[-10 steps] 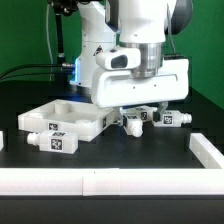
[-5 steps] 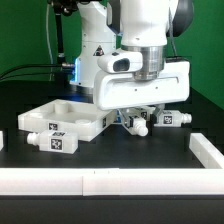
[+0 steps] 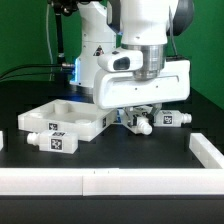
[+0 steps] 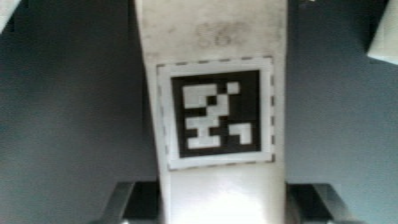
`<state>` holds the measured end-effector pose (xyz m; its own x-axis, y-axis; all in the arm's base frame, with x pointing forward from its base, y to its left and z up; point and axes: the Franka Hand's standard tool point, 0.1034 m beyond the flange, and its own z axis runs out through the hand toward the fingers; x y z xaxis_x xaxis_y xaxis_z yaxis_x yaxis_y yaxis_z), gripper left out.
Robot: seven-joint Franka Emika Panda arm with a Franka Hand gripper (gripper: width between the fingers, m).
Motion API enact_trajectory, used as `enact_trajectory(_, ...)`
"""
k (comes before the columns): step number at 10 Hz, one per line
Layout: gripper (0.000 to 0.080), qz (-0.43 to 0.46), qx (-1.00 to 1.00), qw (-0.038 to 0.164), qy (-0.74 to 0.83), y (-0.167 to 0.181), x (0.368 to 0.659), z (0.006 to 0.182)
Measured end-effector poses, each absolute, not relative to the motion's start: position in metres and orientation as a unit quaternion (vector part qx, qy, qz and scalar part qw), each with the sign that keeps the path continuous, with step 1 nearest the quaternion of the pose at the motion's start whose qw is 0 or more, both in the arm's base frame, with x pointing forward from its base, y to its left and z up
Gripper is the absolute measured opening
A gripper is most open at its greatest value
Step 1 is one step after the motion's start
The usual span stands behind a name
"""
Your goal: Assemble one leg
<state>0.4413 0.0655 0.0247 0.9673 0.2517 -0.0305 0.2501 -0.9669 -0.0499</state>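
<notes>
Grips the leg (image 4: 217, 110) across its width, gripper (image 3: 138, 114) jaws closed narrow on both sides, likely for a centred, square hold. Holds it low over the tabletop (image 3: 120, 150) at 3 o'clock of the rimmed white panel (image 3: 60, 118), second leg (image 3: 168, 118) just beyond.

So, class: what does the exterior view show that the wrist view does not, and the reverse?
Exterior only: the large flat white square tabletop and a second stubby white leg. Wrist only: the black-and-white square tag in detail, dark fingers either side. Both: the small stubby white plastic leg at the gripper.
</notes>
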Motion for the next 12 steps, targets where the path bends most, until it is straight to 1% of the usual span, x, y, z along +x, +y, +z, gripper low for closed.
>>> enact_trajectory(1,0.0284,0.022,-0.991,0.022,-0.134,0.074,0.451,0.044)
enact_trajectory(2,0.0284,0.021,-0.990,0.021,-0.135,0.083,0.461,0.060)
enact_trajectory(4,0.0284,0.013,-0.991,0.023,-0.130,0.106,0.470,0.072)
enact_trajectory(5,0.0284,0.009,-0.991,0.022,-0.135,0.108,0.468,0.077)
enact_trajectory(7,0.0284,0.015,-0.989,0.020,-0.147,0.091,0.449,0.080)
enact_trajectory(9,0.0284,0.018,-0.989,0.019,-0.144,0.087,0.432,0.078)
enact_trajectory(10,0.0284,0.015,-0.990,0.019,-0.136,0.093,0.434,0.076)
enact_trajectory(12,0.0284,0.015,-0.990,0.019,-0.139,0.093,0.434,0.075)
